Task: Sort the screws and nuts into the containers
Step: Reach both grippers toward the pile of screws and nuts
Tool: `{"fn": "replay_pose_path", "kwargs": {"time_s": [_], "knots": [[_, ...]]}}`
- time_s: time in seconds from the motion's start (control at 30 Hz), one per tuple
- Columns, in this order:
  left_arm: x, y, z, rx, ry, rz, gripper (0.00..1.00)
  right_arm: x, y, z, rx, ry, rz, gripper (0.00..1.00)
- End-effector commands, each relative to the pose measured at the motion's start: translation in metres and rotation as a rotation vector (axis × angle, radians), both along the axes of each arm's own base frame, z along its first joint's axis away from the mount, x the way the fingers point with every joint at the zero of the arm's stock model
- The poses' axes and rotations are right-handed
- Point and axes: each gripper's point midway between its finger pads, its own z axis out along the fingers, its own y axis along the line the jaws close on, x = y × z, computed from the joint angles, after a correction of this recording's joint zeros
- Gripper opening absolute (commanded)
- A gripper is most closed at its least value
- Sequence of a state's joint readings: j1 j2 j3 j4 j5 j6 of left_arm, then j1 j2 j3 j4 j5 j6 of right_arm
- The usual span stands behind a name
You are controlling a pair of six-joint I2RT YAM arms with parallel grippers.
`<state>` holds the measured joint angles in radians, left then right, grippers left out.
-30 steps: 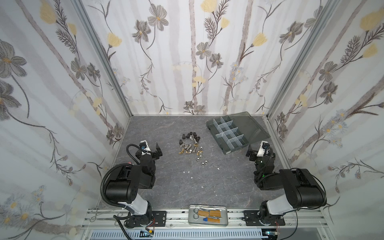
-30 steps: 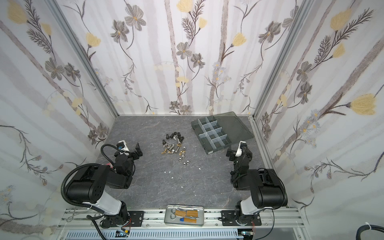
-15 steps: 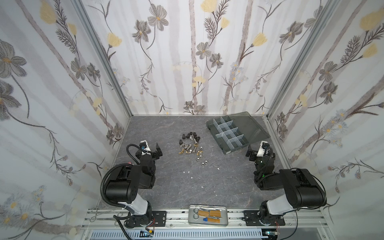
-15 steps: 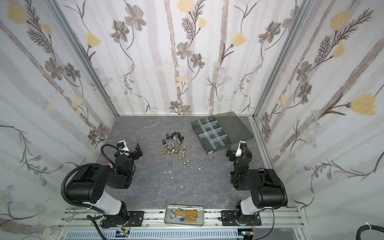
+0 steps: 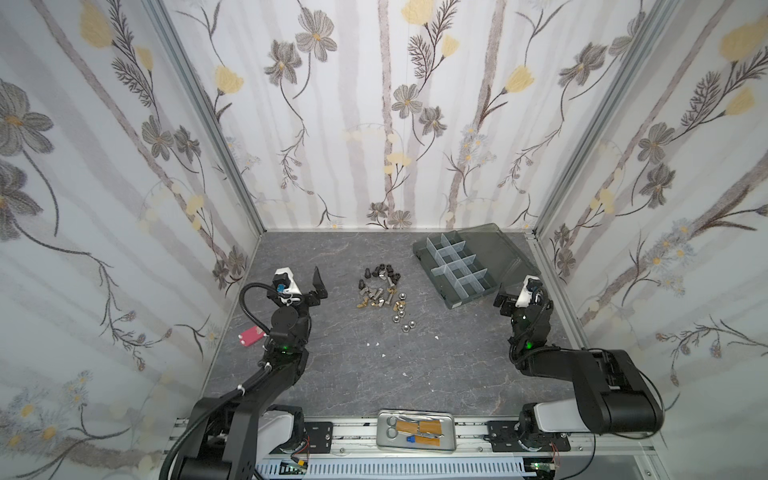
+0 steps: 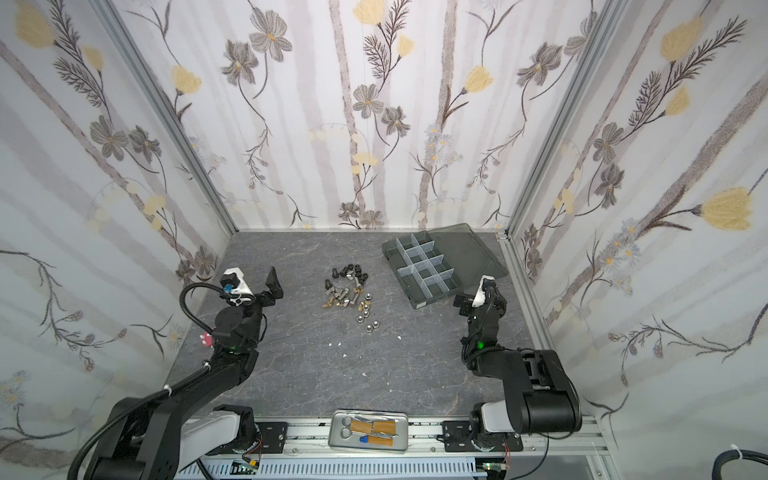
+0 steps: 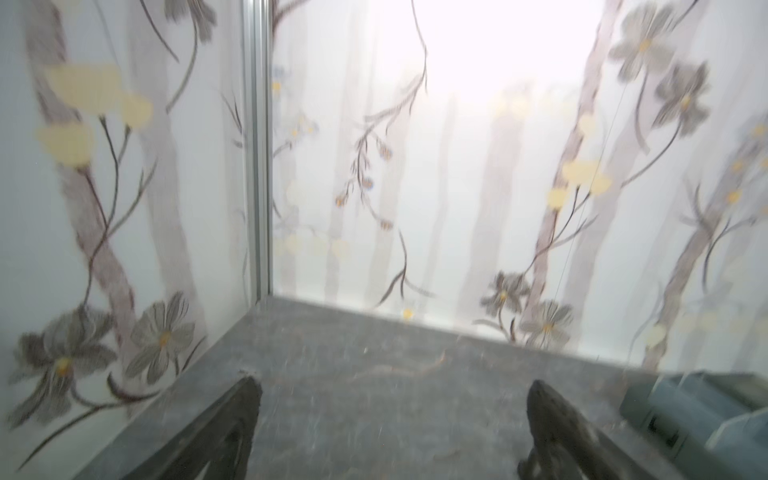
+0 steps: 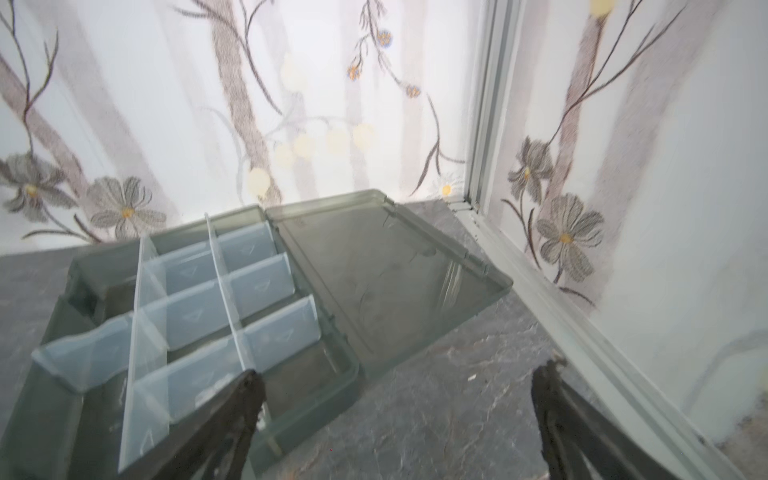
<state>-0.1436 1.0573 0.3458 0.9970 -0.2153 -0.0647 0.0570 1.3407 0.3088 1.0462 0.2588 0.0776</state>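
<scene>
Metal is lying nearest: a tray (image 5: pixel 381 432) holding scissors (image 5: pixel 390 427) is sitting at the near edge, taking no part. Past it, white specks (image 5: pixel 376 344) are dotting the grey table (image 5: pixel 436 374).

The left gripper (image 7: pixel 395 388) is raised high with its jaws spread wide and nothing between them, near the fasteners (image 5: pixel 380 291) on their left. The right gripper (image 8: pixel 399 376) is likewise gaping and empty, sitting just beside the near right end of the box (image 5: pixel 451 304).

All the fasteners are lying loose mid-table, apart from the box. Silver nuts (image 5: pixel 403 322) are nearest, then bolts (image 5: pixel 378 294) and brass pieces (image 5: pixel 368 304), with black screws (image 5: pixel 380 272) farthest. Every cell is looking empty, so sorting is not yet beginning.

These pieces are probably hard, light and slick, and the rounded nuts are likely to be rolling or squirting out under a pinch. Coming straight down and closing across a shank or a nut's sides is looking safest, one piece at a time.

Farthest, the lid (image 5: pixel 494 245) is lying open, flat to the box's right.
</scene>
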Motion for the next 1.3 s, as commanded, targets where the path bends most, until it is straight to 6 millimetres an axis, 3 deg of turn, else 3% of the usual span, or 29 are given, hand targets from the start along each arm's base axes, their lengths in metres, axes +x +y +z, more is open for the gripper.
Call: {"fn": "replay_pose_path", "kwargs": {"time_s": [0.0, 0.03, 0.07, 0.1, 0.13, 0.17, 0.23, 0.33, 0.4, 0.47, 0.53, 0.77, 0.9, 1.13, 1.27], "knots": [[0.004, -0.028, 0.021, -0.07, 0.072, -0.132, 1.0, 0.007, -0.007, 0.013, 0.194, 0.107, -0.071, 0.99], [0.008, -0.038, 0.028, -0.072, 0.089, -0.161, 1.0, 0.01, -0.008, 0.013, 0.316, 0.126, -0.1, 1.0], [0.012, -0.045, 0.028, -0.077, 0.118, -0.177, 1.0, 0.017, 0.003, 0.009, 0.41, 0.16, -0.032, 1.0], [0.019, -0.054, 0.028, -0.085, 0.149, -0.198, 1.0, 0.03, 0.043, 0.019, 0.414, 0.19, 0.233, 1.0], [0.026, -0.065, 0.021, -0.084, 0.198, -0.223, 1.0, 0.035, 0.077, 0.021, 0.394, 0.245, 0.393, 1.0], [0.033, -0.075, 0.016, -0.076, 0.238, -0.24, 1.0, 0.039, 0.097, 0.011, 0.359, 0.337, 0.404, 1.0], [0.045, -0.095, -0.002, -0.042, 0.326, -0.259, 1.0, 0.046, 0.142, 0.014, 0.237, 0.404, 0.461, 1.0], [0.055, -0.118, -0.031, -0.069, 0.422, -0.32, 1.0, 0.045, 0.204, -0.006, 0.044, 0.531, 0.517, 0.8], [0.057, -0.127, -0.049, -0.091, 0.485, -0.355, 0.98, 0.04, 0.237, -0.03, -0.07, 0.655, 0.551, 0.72], [0.054, -0.13, -0.068, -0.087, 0.55, -0.36, 0.95, 0.034, 0.26, -0.048, -0.096, 0.748, 0.604, 0.6], [0.048, -0.131, -0.086, -0.074, 0.603, -0.369, 0.95, 0.022, 0.28, -0.068, -0.091, 0.819, 0.684, 0.57], [0.006, -0.155, -0.147, 0.074, 0.814, -0.447, 0.96, -0.015, 0.31, -0.102, -0.154, 0.93, 0.765, 0.55], [-0.012, -0.17, -0.173, 0.112, 0.868, -0.481, 0.97, -0.031, 0.311, -0.125, -0.194, 1.0, 0.789, 0.54], [-0.009, -0.181, -0.186, 0.166, 0.882, -0.495, 0.98, -0.045, 0.324, -0.144, -0.193, 1.072, 0.854, 0.55], [-0.006, -0.185, -0.188, 0.182, 0.89, -0.498, 1.0, -0.049, 0.315, -0.155, -0.215, 1.107, 0.817, 0.53]]}}
